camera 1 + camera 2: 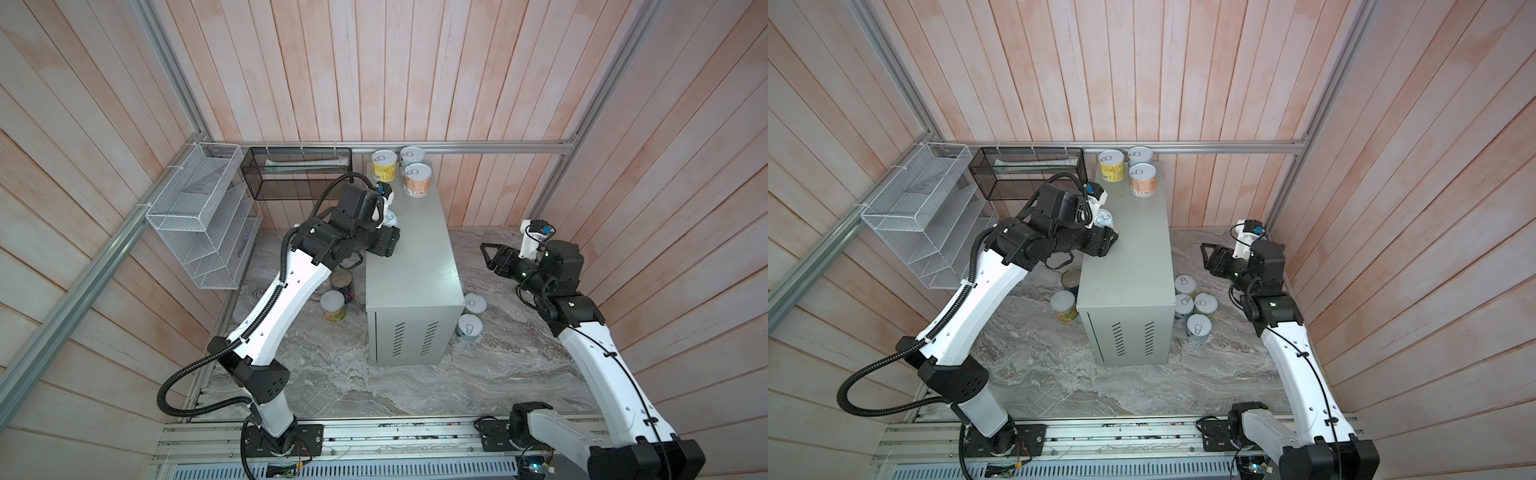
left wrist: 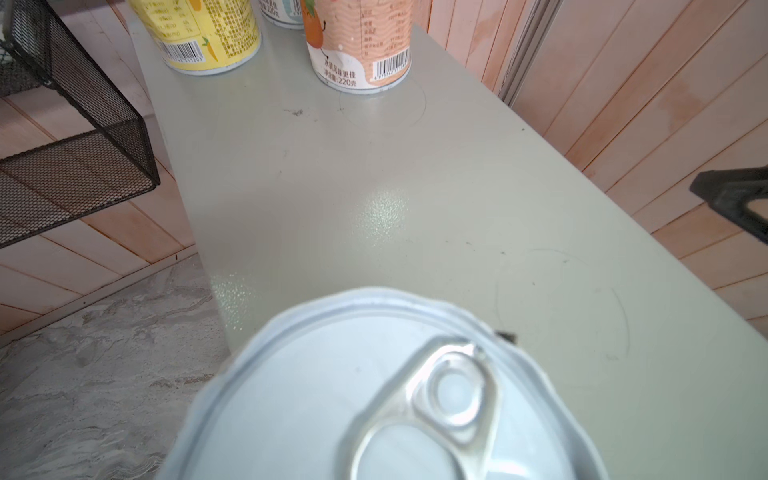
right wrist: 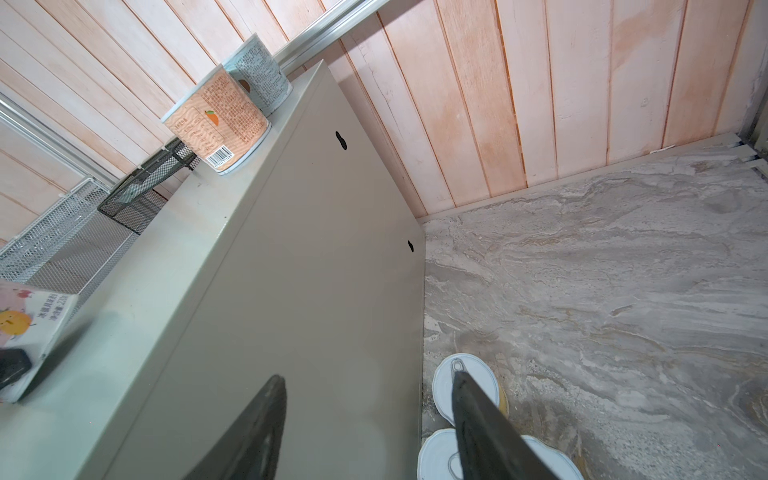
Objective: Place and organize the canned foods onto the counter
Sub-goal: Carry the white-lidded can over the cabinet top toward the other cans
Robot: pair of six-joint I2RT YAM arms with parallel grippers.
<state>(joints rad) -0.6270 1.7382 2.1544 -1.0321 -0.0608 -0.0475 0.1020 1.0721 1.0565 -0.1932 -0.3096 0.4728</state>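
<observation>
Left gripper: the left gripper (image 1: 386,217) is clamped on a can (image 2: 365,399), gripping its sides, lid up.
Held can's place: over the left long edge of the worktop (image 1: 415,257), about midway along. I cannot tell whether its base touches the top.
Edge risk: if let go here, with part of the base past the edge, the can would likely tip off. It would fall toward the dark tin (image 1: 343,282) and the green-and-yellow can (image 1: 333,305) on the marble surface (image 1: 332,374) below.
Row risk: the yellow can (image 1: 384,164), pale-blue can (image 1: 412,156) and pink can (image 1: 417,178) stand close together at the far end. Sliding the held can in too fast could shove one off that end or knock it over.
Basket risk: the black mesh basket (image 1: 297,172) hangs just beside the left arm's wrist. A swing toward the far end could catch it.
Right gripper: the right gripper (image 1: 492,257) has its fingers apart and empty, and hangs beside the worktop's right wall.
Floor cluster: four cans (image 1: 1184,305) sit bunched against that wall, some apparently touching. A finger coming down between them may push a neighbour over or jam against the wall.
Progress: three cans up, one in hand, six on the marble surface.
</observation>
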